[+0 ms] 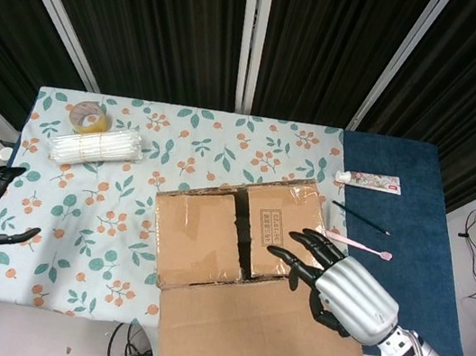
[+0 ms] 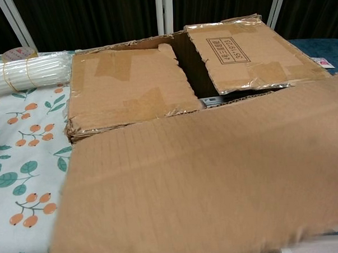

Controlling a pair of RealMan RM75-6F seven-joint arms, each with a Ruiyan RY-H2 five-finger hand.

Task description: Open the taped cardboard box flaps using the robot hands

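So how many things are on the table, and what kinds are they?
cardboard box: 1
tape roll: 1
bundle of white sticks: 1
toothpaste tube: 1
pink toothbrush: 1
black pencil: 1
Total: 6

Silver-shelled robot hand (image 1: 349, 292), black fingers (image 1: 290, 262), seemingly white forearm.

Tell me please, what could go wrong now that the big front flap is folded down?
The front flap hangs past the table edge, so the right hand hovering above it could snag it and drag the box. The two inner flaps are still down with only a narrow gap, so the fingers may tear the cardboard.
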